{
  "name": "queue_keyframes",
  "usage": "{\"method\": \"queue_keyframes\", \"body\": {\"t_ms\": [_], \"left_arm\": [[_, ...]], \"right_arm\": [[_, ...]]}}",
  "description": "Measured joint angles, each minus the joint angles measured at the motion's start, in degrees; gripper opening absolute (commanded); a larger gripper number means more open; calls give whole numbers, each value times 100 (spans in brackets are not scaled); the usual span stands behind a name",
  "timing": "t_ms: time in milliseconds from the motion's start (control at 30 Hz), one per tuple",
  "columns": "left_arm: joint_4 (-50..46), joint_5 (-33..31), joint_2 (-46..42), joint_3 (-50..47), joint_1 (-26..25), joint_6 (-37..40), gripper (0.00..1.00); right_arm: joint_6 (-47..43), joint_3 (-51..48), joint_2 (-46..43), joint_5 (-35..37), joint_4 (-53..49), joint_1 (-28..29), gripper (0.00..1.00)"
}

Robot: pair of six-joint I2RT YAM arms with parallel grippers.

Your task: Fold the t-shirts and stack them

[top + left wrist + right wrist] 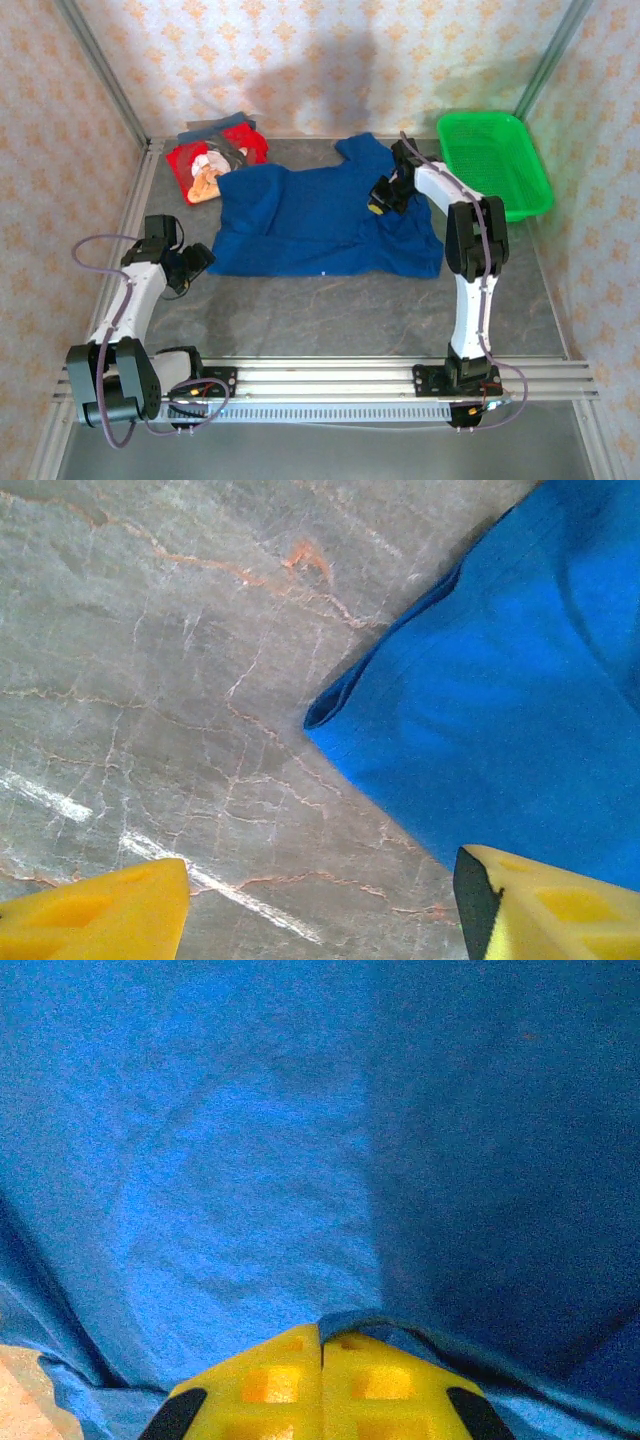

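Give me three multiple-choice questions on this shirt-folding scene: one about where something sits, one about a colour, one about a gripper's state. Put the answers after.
1. Where is the green basket?
A. At the table's far right
B. At the near left
C. Between the arm bases

2. What colour is the spread t-shirt?
A. Red
B. Royal blue
C. Grey

3. What is the right gripper doing?
A. Open over bare table
B. Gripping the basket
C. Shut on the spread t-shirt

Answers:
1 A: the top view shows it by the far right wall.
2 B: blue cloth covers mid-table.
3 C: the right wrist view shows its yellow fingers pressed together on a fold of blue cloth.
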Motion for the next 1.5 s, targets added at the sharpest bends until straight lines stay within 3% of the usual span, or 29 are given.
{"method": "queue_keyframes", "body": {"t_ms": [200, 500, 600, 767, 967, 1200, 1500], "left_arm": [[37, 26, 0, -179, -11, 0, 71], [170, 85, 0, -367, -348, -9, 71], [232, 83, 17, -367, -564, -50, 71], [435, 83, 162, -350, -780, -190, 71], [896, 131, 756, -229, -1032, -380, 70], [1613, 186, 1687, 33, -1123, -531, 66], [1814, -267, 2337, 350, -1134, -662, 64]], "right_arm": [[-232, 616, 415, 2, -317, 166, 1], [-448, 750, 592, 162, -461, 251, 50], [-501, 398, 190, 262, -332, 251, 60], [-525, -649, -1241, 365, -278, 55, 63], [-323, -2568, -2900, 479, -13, -787, 62], [33, -3923, -2953, 614, 361, -844, 60], [190, -3862, -2387, 1945, 306, -826, 58]]}}
